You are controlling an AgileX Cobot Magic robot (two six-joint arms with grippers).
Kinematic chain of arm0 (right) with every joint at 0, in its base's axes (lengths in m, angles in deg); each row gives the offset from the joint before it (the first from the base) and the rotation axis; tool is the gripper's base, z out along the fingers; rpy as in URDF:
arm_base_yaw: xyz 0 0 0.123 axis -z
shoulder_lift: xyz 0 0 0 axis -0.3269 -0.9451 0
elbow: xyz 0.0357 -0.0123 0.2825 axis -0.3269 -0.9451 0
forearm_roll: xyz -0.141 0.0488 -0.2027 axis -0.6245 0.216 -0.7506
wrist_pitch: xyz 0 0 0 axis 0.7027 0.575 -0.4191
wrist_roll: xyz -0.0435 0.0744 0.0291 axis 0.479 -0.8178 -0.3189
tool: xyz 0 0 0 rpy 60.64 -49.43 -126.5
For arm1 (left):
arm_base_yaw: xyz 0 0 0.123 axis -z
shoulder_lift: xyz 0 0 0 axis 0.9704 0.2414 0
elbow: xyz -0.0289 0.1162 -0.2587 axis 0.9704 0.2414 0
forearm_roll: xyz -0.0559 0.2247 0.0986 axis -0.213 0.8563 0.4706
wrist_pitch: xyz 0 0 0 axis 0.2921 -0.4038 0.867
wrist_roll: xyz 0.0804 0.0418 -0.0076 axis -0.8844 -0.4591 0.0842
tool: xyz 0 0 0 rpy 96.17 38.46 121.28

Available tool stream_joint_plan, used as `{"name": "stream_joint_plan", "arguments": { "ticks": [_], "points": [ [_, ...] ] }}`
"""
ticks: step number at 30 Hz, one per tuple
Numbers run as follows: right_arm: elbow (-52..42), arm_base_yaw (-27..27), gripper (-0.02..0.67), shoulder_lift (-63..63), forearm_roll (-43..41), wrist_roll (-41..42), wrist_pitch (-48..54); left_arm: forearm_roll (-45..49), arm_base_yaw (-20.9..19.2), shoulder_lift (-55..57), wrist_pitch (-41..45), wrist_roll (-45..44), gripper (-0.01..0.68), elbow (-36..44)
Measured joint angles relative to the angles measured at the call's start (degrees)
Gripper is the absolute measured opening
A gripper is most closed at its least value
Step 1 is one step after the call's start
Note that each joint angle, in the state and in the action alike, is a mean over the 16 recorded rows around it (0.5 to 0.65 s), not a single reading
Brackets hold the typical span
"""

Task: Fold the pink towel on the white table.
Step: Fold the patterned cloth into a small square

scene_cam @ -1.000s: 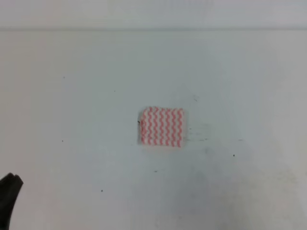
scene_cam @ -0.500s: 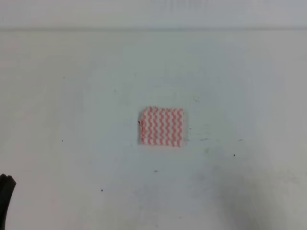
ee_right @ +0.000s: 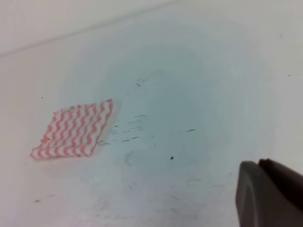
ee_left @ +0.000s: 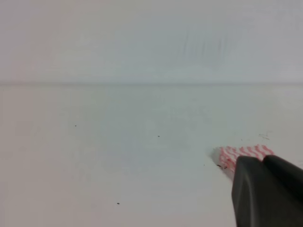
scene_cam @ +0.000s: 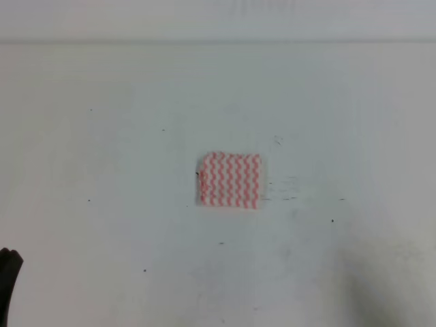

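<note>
The pink towel lies flat on the white table near the middle, folded into a small rectangle with pink and white zigzag stripes. It also shows in the left wrist view as the towel, partly hidden behind the dark fingers, and in the right wrist view as the towel. My left gripper peeks in at the lower left edge, far from the towel; up close the left gripper has its fingers pressed together, holding nothing. My right gripper is likewise shut and empty, well to the right of the towel.
Small dark specks and scuff marks dot the table just right of the towel. The table's far edge meets a pale wall.
My left gripper has drawn back toward the lower left corner of the exterior high view. The towel has not moved.
</note>
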Motion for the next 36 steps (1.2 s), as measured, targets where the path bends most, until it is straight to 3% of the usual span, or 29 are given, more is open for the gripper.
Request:
{"name": "stream_joint_plan", "arguments": {
  "ticks": [7, 13, 25, 36],
  "points": [
    [-0.62, 0.26, -0.018, 0.36, 1.91, 2.33, -5.81, -0.06, 0.0, -0.04, -0.01, 0.0, -0.003, -0.13],
    [-1.19, 3.47, -0.018, 4.32, 2.47, 6.23, -8.47, -0.12, 0.01, -0.17, 0.03, 0.0, -0.003, -0.25],
    [-1.88, 13.08, -0.018, 21.6, 0.47, 10.53, 2.93, -0.12, 0.02, -0.21, 0.24, 0.01, -0.003, -0.27],
    [-1.88, 14.16, -0.018, 26.38, -2.69, 10.45, 7.59, -0.06, 0.01, 0.08, 0.41, 0.02, -0.003, -0.18]
  ]
}}
